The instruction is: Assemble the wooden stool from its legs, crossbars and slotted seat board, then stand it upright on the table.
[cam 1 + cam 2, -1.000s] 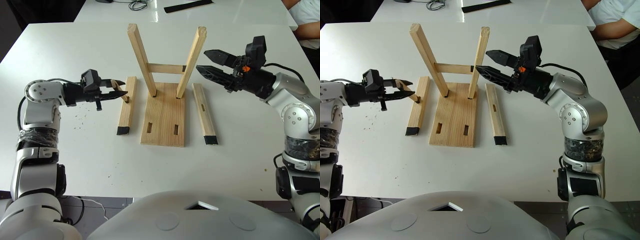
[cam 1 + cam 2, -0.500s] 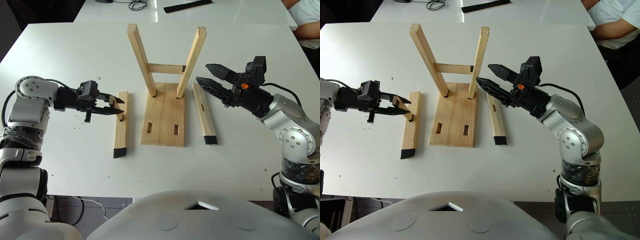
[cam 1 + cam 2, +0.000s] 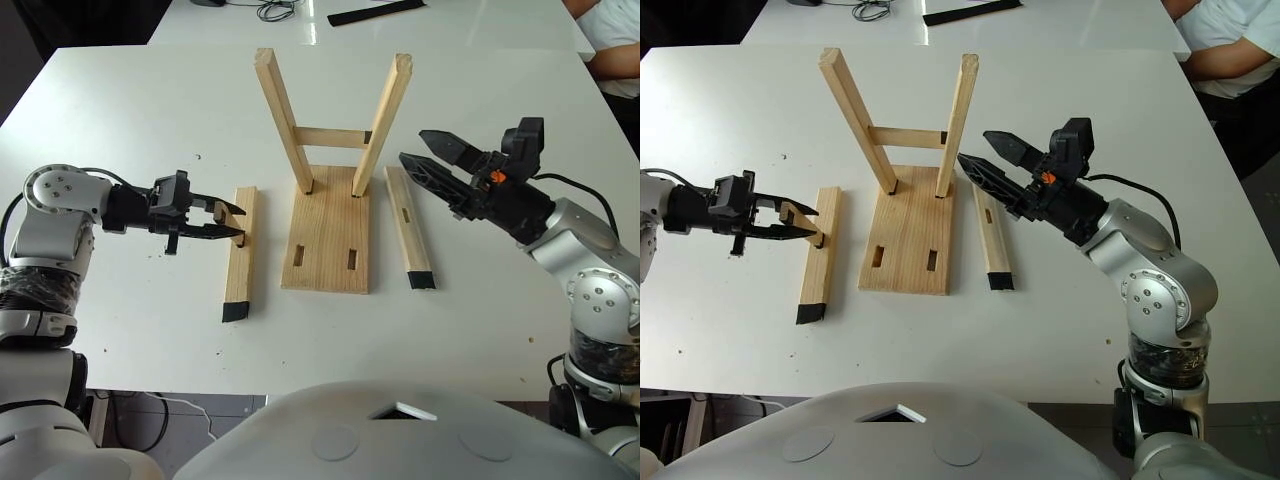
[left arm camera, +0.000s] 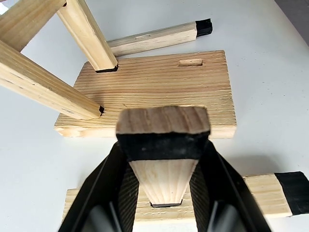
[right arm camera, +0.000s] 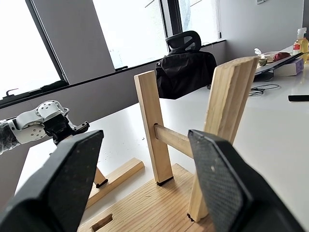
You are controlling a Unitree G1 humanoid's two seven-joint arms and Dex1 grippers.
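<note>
1. Leftward and nearer, the left pincer (image 3: 235,224) has dragged a loose leg (image 3: 238,262), clamped on its short crossbar (image 4: 163,121).
2. Right pincer (image 3: 413,146) gapes wide beside the upright legs (image 3: 383,120) on the seat board (image 3: 325,245).
3. White surface (image 3: 150,110); office chair (image 5: 186,60) beyond.

Pale, matt, visibly grained wood seat board (image 3: 326,225) on smooth white table (image 3: 130,110)

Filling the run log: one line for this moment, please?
left gripper: shut on crossbar in loose leg | right gripper: open, beside upright leg
</note>
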